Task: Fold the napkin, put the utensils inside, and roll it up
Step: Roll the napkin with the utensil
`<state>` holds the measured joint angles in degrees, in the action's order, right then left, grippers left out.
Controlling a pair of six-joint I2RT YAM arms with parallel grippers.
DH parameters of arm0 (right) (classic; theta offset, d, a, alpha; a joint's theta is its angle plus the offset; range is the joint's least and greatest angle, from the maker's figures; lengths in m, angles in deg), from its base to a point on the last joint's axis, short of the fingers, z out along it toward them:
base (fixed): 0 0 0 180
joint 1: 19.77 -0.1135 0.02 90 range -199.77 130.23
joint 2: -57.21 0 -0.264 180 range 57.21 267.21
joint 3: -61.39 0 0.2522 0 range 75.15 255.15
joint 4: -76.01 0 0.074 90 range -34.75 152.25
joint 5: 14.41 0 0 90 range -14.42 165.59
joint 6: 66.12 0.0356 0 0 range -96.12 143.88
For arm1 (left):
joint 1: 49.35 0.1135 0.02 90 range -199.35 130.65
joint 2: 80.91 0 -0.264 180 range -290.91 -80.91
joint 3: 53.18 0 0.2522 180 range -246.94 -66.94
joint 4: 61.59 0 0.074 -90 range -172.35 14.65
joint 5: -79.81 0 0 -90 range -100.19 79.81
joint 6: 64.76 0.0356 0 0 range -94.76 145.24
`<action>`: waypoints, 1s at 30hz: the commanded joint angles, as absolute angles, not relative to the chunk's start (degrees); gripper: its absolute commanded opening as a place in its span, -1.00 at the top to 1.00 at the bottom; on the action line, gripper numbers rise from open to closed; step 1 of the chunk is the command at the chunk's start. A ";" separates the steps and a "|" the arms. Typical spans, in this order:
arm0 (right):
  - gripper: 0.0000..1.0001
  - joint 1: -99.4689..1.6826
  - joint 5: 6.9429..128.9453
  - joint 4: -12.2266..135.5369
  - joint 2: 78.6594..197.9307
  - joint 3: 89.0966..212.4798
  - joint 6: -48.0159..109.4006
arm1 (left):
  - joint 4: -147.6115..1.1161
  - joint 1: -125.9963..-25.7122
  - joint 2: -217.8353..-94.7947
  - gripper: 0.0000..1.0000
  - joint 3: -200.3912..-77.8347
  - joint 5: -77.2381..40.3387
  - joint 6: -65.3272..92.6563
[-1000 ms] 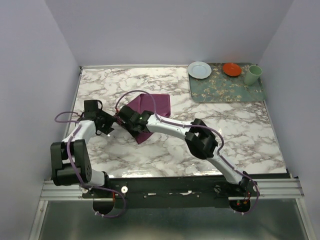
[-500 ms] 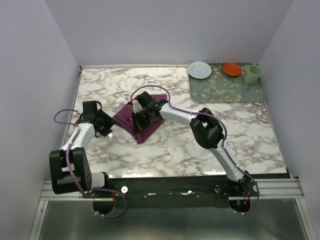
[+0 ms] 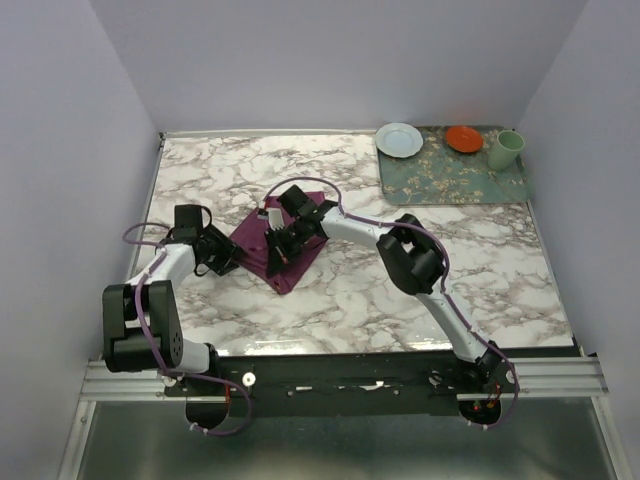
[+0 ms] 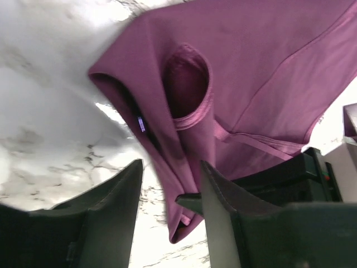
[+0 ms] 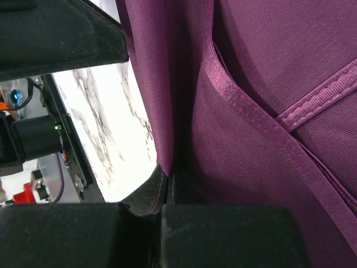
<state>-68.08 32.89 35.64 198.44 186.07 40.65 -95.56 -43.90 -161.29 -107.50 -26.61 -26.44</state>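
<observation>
Left pincer [image 4: 170, 167] stands part open low over the marble worktop [image 3: 350, 290]. A hanging fold of the plum napkin [image 3: 288, 272] passes between its fingers, with no clamp to be seen. Just beyond it and to its right, the right pincer [image 5: 166, 184] is closed on the cloth: its own wrist view shows a hem running down into the thin seam between two dark pads.

From overhead, the napkin lies bunched under and between the two pincers. One pointed corner aims back toward the arm bases, and the long axis runs from there away to the far right. The right arm's forearm [image 3: 350, 228] and purple cable [image 3: 290, 184] cross the cloth's far half and hide part of it.

Only the left wrist view shows a round pucker in the fabric. Only the overhead view shows, well beyond the right pincer at the far right corner, a green floral mat [image 3: 450, 185] bearing a pale plate [image 3: 399, 139], an orange bowl [image 3: 463, 138] and a green cup [image 3: 506, 149].
</observation>
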 commanded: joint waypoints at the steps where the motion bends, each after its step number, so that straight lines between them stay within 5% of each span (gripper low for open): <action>1: 0.97 -68.63 35.59 30.61 203.90 184.84 40.40 | -92.23 -44.70 -161.68 0.03 -105.62 -29.78 -27.22; 8: 0.95 -68.63 36.64 30.61 203.73 184.75 40.14 | -88.27 -44.96 -163.44 0.15 -104.47 -31.98 -27.58; 13: 0.89 -68.72 37.79 30.44 202.06 184.49 39.87 | -87.57 -45.05 -161.16 -0.04 -103.24 -31.55 -26.52; 21: 0.36 -71.35 47.54 22.55 198.19 189.75 37.68 | -89.76 -44.96 -155.89 -0.04 -101.84 -30.06 -26.79; 30: -0.10 -75.84 67.57 16.64 195.12 194.51 37.41 | -104.43 -44.52 -149.03 -0.08 -110.09 -6.78 -25.99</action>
